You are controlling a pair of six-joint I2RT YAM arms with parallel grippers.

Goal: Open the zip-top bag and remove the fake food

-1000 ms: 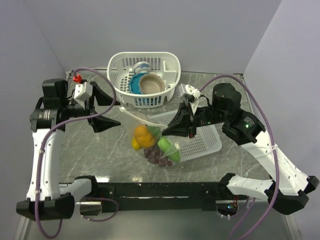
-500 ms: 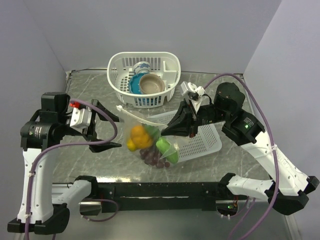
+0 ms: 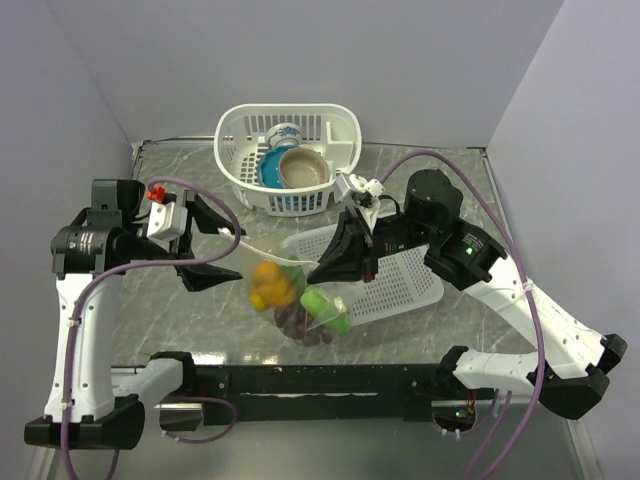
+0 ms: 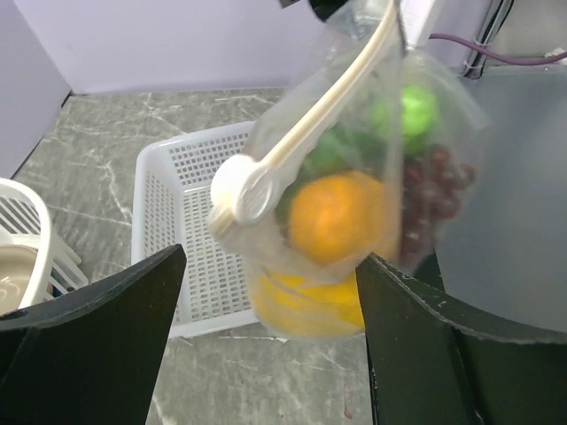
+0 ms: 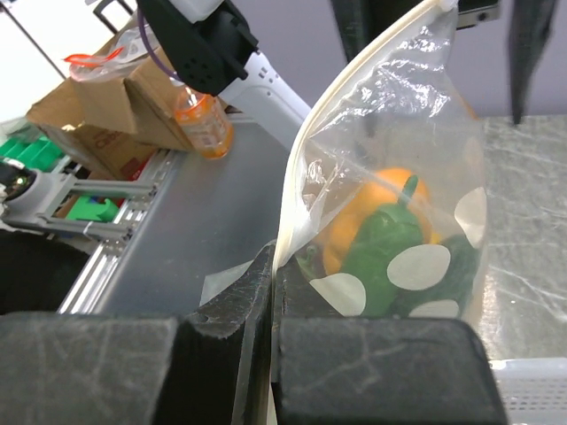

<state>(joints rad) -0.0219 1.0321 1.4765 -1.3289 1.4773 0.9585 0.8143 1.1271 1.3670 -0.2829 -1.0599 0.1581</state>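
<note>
Clear thin plastic printed with pale round dots forms the bag (image 3: 296, 300), which is held off the marbled grey desk (image 3: 180, 315) between the arms. Its whitish zip strip (image 4: 332, 91) is pinched by the closed right end effector (image 3: 322, 268). The left end effector (image 3: 238, 248) is spread wide, and the strip's rounded end is seen between its fingers. Smooth orange, yellow and green food (image 3: 270, 282) and knobbly purple grapes (image 3: 300, 326) are enclosed.

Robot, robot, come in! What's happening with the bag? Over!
Right gripper shut on bag edge, bag hanging. Left gripper open around bag's other end. Food inside. Flat basket close behind.
</note>
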